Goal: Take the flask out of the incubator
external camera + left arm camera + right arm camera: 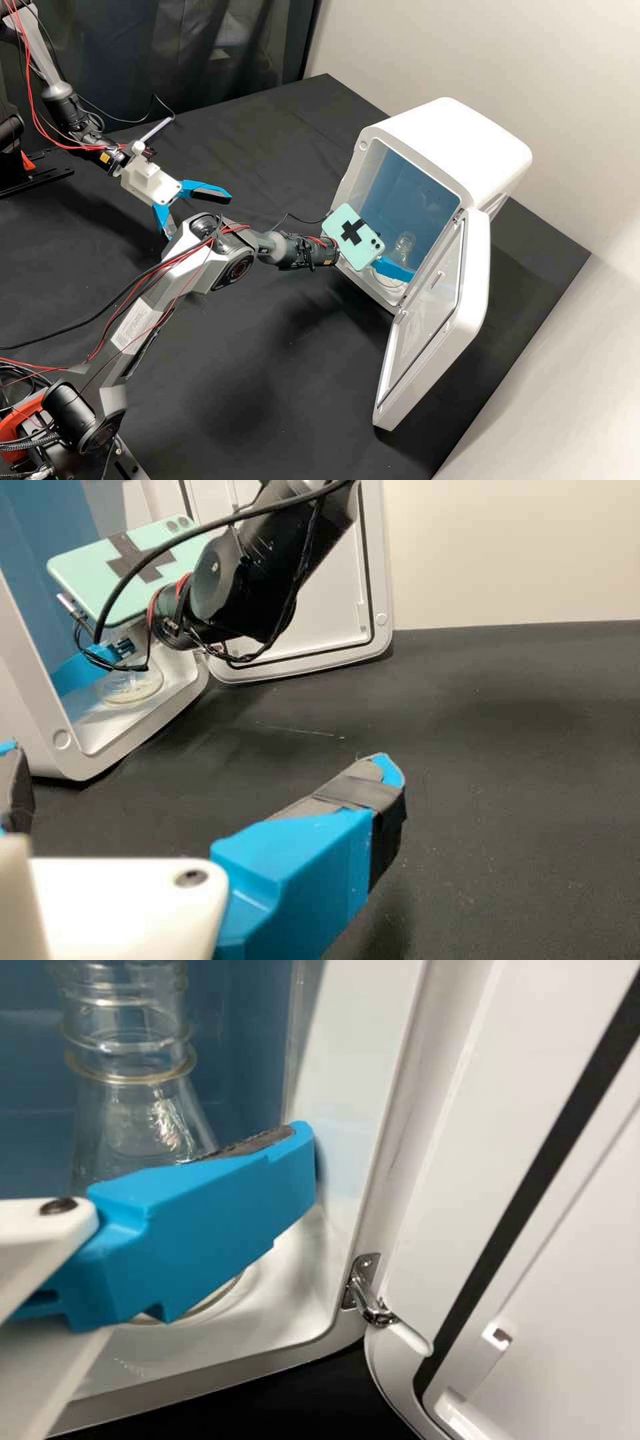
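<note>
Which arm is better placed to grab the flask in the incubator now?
Right. The right gripper sits inside the incubator beside the flask; the left gripper hangs open over the bench, away from it.

No text or number is legible anywhere. One sign: a black plus-shaped cross point(352, 231) on the back of the mint-green phone point(337, 223), which is fixed to the right arm's wrist at the incubator point(453, 140) opening. A white sticker point(130, 329) on that arm's lower link has print too small to read.
</note>
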